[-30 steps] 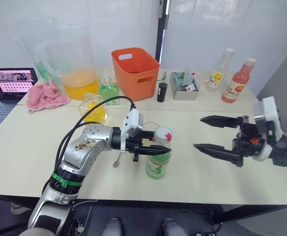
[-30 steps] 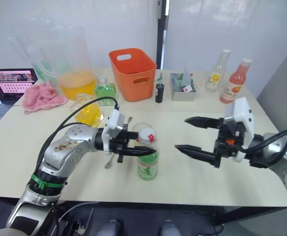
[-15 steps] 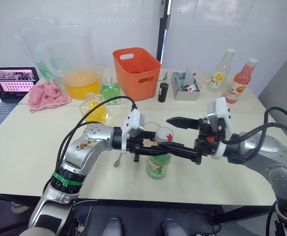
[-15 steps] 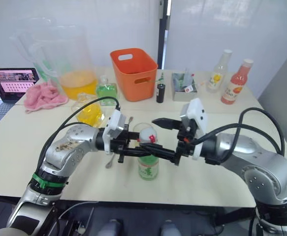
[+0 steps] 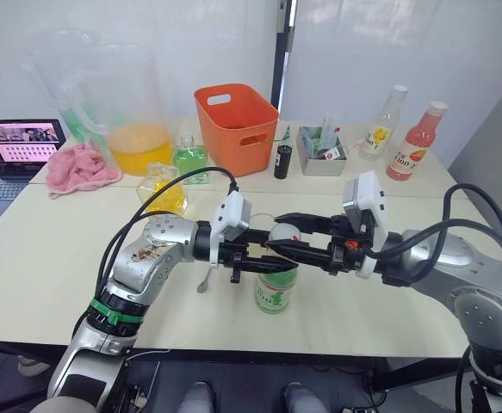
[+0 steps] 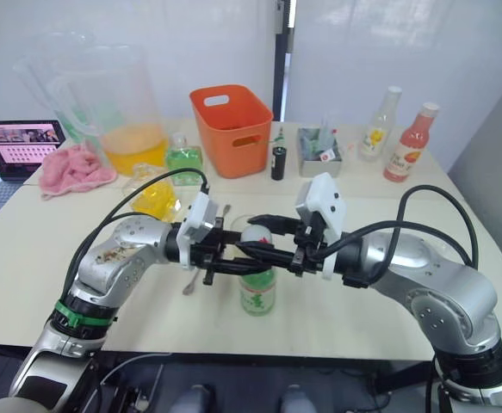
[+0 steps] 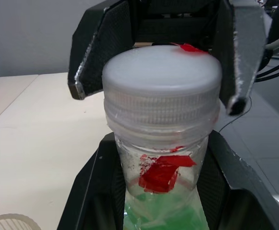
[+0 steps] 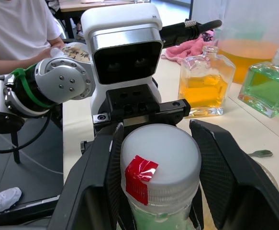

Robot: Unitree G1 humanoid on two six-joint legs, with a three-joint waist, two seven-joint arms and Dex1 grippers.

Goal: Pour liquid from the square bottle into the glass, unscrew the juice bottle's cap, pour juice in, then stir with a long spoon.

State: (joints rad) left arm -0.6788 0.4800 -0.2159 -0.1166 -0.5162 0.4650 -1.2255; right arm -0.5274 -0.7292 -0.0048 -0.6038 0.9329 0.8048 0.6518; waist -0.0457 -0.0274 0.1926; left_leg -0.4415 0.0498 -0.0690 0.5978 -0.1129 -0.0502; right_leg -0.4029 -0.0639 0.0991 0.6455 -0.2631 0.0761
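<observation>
Bright, even daylight from the white curtained backdrop; soft, faint shadows on the pale cream table. Sharp across the head views. Close up, round white screw cap slightly soft, background blurred.

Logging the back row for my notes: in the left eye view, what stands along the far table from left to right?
Laptop → pink cloth → pitcher → orange basket → small dark bottle → grey box → yellow-labelled bottle → pink-red bottle.
</observation>
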